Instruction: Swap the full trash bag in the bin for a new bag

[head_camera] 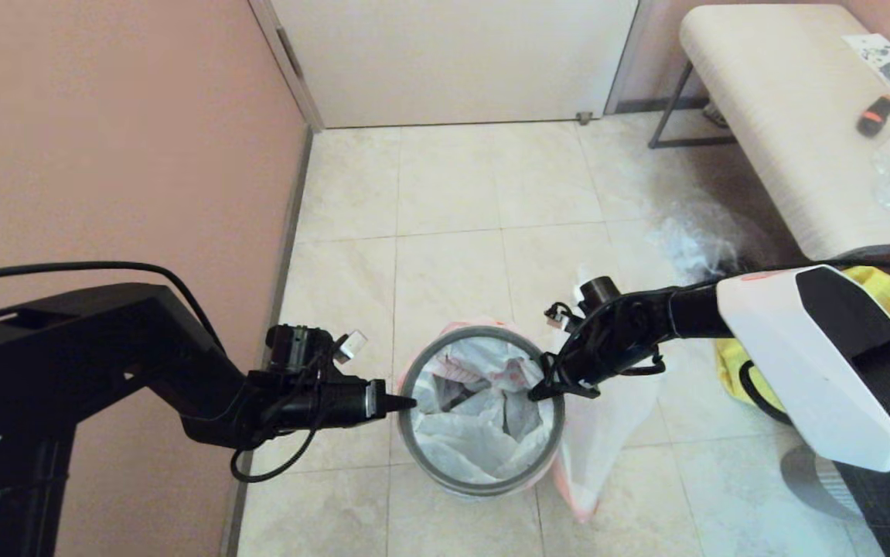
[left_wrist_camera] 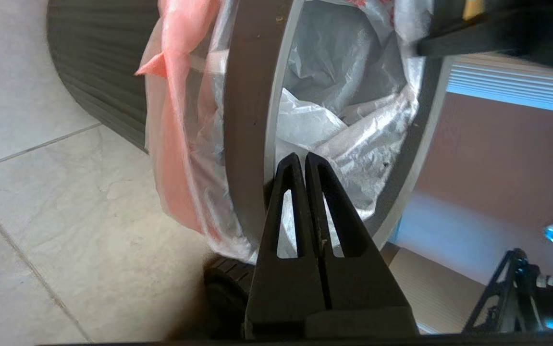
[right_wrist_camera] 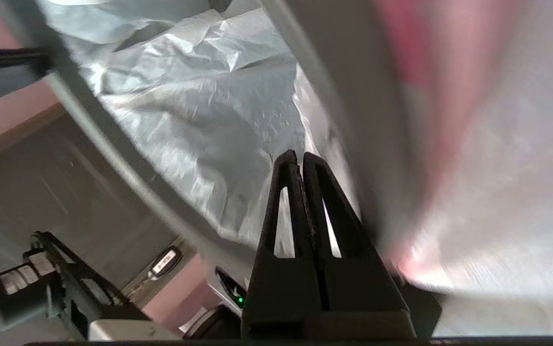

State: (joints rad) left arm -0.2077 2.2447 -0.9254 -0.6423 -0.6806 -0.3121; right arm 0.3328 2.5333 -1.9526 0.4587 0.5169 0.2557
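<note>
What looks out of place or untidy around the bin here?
A white bag with pink trim lies slumped on the floor against the bin, under the right gripper. Crumpled clear plastic sits near the bench. The liner inside the hoop is bunched unevenly.

The head camera looks steeply down from above, the bin [head_camera: 482, 410] at lower centre of frame. Each wrist camera sits close behind its pressed-together fingers, facing the hoop [left_wrist_camera: 247, 120] from opposite sides. All three share the white bag [right_wrist_camera: 199, 105] inside.
</note>
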